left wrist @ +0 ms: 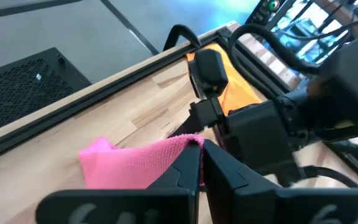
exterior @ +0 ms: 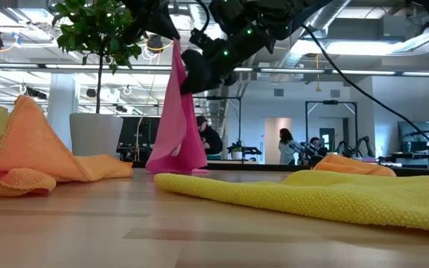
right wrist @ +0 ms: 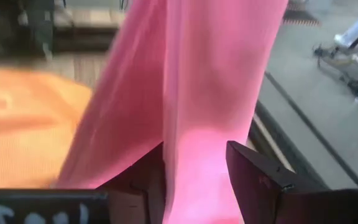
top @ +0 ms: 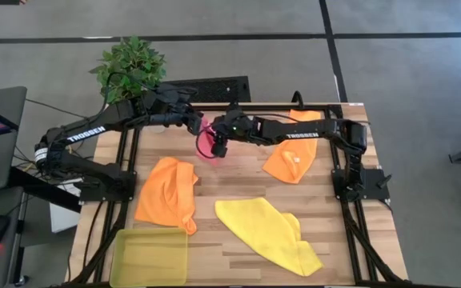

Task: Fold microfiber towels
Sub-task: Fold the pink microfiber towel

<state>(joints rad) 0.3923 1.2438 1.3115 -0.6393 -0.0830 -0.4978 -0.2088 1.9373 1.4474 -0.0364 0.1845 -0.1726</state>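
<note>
The left hand (top: 199, 126) is clenched on the top edge of the pink towel (exterior: 176, 123), which hangs below it to the tabletop (exterior: 199, 223). The right hand (top: 220, 148), just beside it, stands parted around the hanging cloth.

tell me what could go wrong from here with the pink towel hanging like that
The left gripper pinches only a top edge of the pink towel, so it might slip free. The right gripper stands open around the hanging cloth; closing there may catch bunched layers rather than one edge. The towel's foot drags on the table and could crumple the fold.
</note>
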